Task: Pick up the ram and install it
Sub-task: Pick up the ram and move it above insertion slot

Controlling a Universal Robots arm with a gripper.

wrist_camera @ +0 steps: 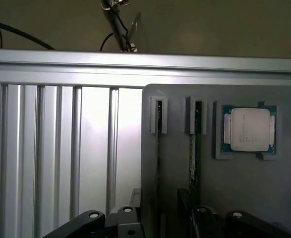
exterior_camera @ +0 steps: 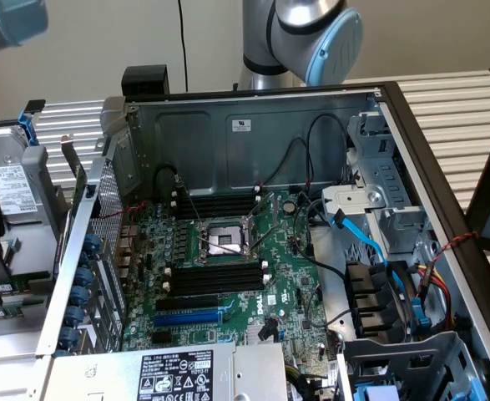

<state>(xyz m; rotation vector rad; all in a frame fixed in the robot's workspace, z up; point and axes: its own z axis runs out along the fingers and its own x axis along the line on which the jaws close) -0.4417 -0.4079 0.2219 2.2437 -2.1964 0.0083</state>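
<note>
Gripper (wrist_camera: 162,225), spread wide and empty, hung over the thin dark-green ram stick (wrist_camera: 193,163) in a grey tray (wrist_camera: 244,193); centring seemed key

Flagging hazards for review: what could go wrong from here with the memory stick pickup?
The ram stands on edge in a grey holder beside a second stick; the open gripper might catch the wrong one or both. The processor lies close by and could get knocked. A black cable runs near the memory slots and may snag.

Open computer case (exterior_camera: 203,142), green motherboard (exterior_camera: 285,259), processor chip (wrist_camera: 248,129) in grey tray (wrist_camera: 264,191)
</note>
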